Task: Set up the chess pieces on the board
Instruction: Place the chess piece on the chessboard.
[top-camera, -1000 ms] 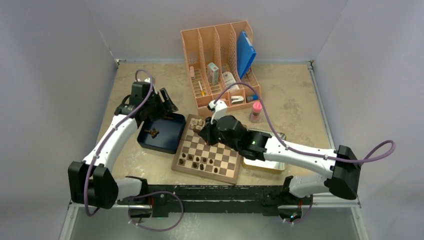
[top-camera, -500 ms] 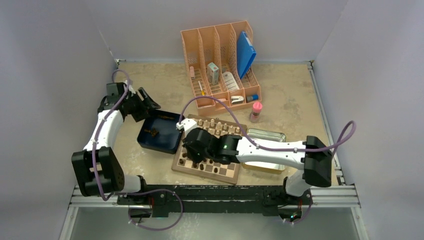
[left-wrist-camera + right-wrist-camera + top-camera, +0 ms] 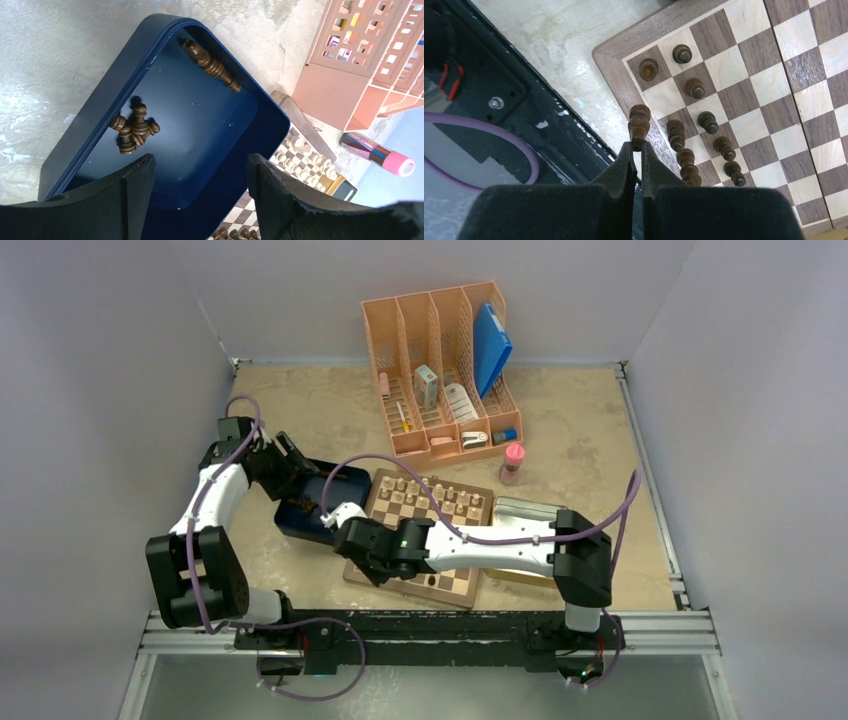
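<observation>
The board (image 3: 452, 530) lies mid-table, with pale pieces on its far rows. My right gripper (image 3: 362, 558) hangs over its near-left corner, shut on a dark brown chess piece (image 3: 639, 125) held above the board's rim (image 3: 624, 87). Several dark pieces (image 3: 695, 87) stand on the squares beside it. My left gripper (image 3: 298, 468) is open and empty above the dark blue tray (image 3: 335, 522). In the left wrist view the tray (image 3: 210, 130) holds a cluster of dark pieces (image 3: 132, 132) and a longer row (image 3: 212, 65) near its far wall.
An orange file organizer (image 3: 445, 365) stands at the back. A pink-capped tube (image 3: 513, 462) stands beside it. A metal tin (image 3: 530, 512) lies against the board's right side, under the right arm. The black rail (image 3: 499, 105) runs along the near edge.
My right arm has swung from the board's far-left part to its near-left corner, carrying the dark piece. My left gripper drew back left, then came down over the tray.
</observation>
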